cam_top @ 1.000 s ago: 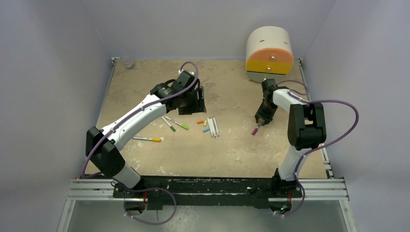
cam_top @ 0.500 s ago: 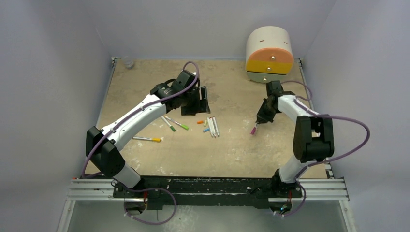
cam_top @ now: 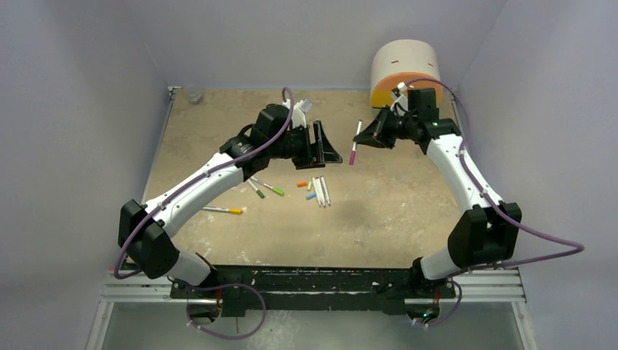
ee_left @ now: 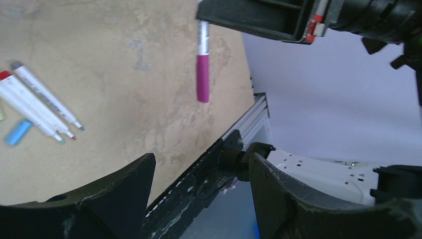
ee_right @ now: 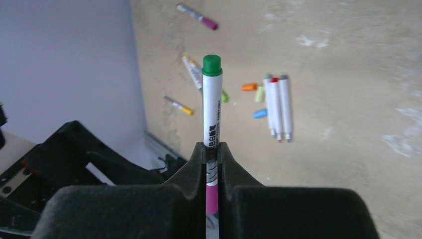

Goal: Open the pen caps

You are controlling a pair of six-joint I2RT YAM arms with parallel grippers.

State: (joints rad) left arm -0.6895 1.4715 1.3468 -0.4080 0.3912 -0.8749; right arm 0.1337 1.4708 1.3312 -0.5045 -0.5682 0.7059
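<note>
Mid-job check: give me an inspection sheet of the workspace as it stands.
Surface: tan table, scuffed, pale blotches.
Job's things: pen with magenta cap on, held off the table; three uncapped pens beside three loose caps; more capped pens lying left.
Clutter: small clear cup, far-left corner.
Claws: left claw open, empty, facing the cap; right claw shut on pen.
Cables: purple cables loop off both arms.
Surroundings: round drawer unit far right; plain walls.
</note>
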